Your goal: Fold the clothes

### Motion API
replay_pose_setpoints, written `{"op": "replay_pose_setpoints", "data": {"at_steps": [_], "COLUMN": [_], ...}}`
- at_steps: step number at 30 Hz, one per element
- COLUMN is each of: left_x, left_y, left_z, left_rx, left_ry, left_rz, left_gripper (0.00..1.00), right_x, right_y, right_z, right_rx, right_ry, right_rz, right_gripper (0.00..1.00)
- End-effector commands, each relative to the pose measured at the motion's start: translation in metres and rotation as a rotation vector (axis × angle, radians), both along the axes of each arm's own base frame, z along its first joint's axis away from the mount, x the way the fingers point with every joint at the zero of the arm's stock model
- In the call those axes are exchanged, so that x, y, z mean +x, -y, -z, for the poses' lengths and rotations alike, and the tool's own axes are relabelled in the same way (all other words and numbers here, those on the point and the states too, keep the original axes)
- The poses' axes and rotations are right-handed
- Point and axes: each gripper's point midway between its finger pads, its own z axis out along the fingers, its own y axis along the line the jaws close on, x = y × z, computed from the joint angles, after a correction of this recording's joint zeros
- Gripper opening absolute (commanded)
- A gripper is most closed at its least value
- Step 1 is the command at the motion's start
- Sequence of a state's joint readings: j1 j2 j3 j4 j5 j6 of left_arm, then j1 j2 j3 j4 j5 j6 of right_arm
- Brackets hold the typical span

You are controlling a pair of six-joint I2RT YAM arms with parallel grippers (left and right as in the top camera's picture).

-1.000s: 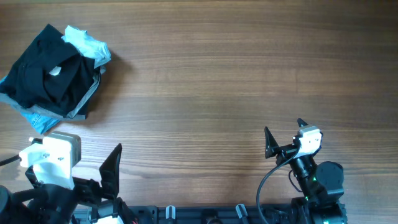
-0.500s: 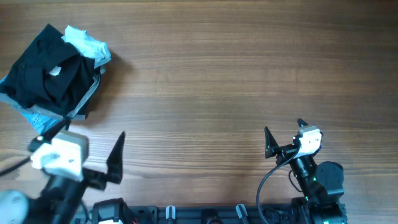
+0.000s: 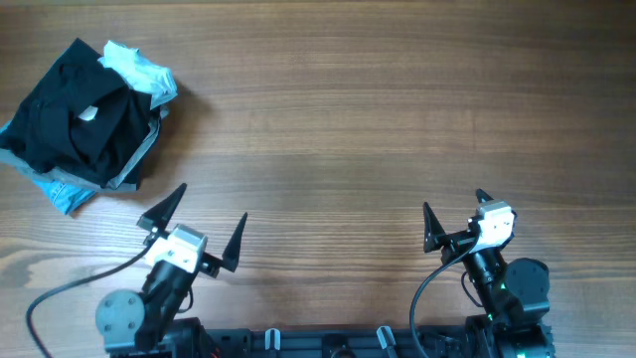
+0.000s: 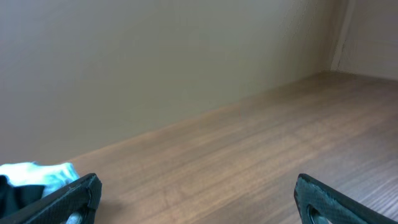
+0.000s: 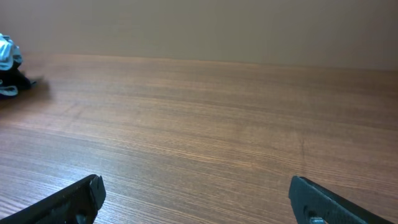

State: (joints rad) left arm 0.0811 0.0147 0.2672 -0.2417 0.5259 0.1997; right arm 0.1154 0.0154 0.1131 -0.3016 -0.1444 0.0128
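Overhead: the black T-shirt (image 3: 72, 119) lies bunched in the upper left of the frame. It is heaped together with a mint garment (image 3: 141, 72) at its top edge and denim pieces (image 3: 62, 191) poking out beneath it. The left tool (image 3: 211, 203) sits at lower left with its fingers spread wide and holding nothing, near the heap but not touching it. The right tool (image 3: 452, 201) at lower right is just as wide and empty, well apart from the cloth across bare bench (image 3: 348, 119). The main risk is a pinch into the heap that catches the mint cloth or the denim along with the shirt, since all three overlap and the shirt's edges are hard to pick out. A pinch that takes several layers of black fabric would drag the shirt out as a lump instead of letting it spread.

Left wrist: only a strip of mint cloth (image 4: 45, 174) and a sliver of black show at lower left, beside one finger (image 4: 69, 198). From this angle the shirt is nearly out of sight, so an approach could easily land on the wrong garment.

Right wrist: the heap is a small patch at the far left edge (image 5: 13, 79). A long reach from here could leave the right tool arriving late or crossing the left arm.
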Motion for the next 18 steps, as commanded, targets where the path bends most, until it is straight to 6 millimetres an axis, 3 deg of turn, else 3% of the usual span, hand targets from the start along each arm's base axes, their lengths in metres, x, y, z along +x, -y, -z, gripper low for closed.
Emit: {"op": "replay_pose_setpoints", "data": {"at_steps": [1,4,18], "left_x": [0.009,0.017,0.019], "left_y": [0.004,0.004,0.008], "left_z": [0.031,0.071,0.073], "left_rx": [-0.028,-0.033,-0.026], "left_ry": [-0.036,-0.1,-0.062], "left_rz": [0.026,0.029,0.046], "left_gripper": [1.0,1.0,1.0], "right_x": [0.0,0.0,0.0], "right_y": [0.001,0.001,0.001], "right_z": [-0.003,-0.003,-0.003], "right_rx": [-0.013,-0.013,-0.013], "right_ry": [0.017,0.017,0.017], "right_rz": [0.007,0.007,0.007], "right_gripper": [1.0,1.0,1.0]}}
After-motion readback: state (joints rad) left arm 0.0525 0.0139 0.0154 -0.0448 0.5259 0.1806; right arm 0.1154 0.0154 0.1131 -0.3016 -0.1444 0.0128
